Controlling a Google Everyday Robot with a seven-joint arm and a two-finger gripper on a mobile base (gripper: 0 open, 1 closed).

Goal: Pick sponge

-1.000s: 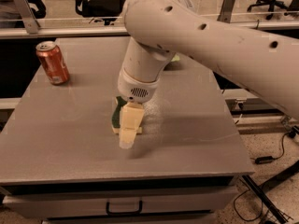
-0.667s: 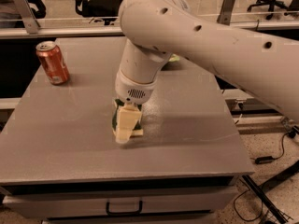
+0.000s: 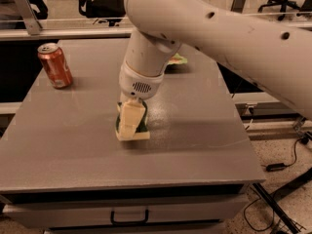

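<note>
Gripper point(image 3: 131, 126) has eased slightly left and higher than a moment ago, and is down over the sponge point(image 3: 118, 124) at the middle of the bench point(image 3: 195, 150). Whether its jaws clasp it cannot be told. Green edges show either side; the long axis is hidden.

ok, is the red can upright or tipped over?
Upright: the can stands on its base at the table's back left, top rim facing up. The gripper is down over the sponge mid-table.
</note>
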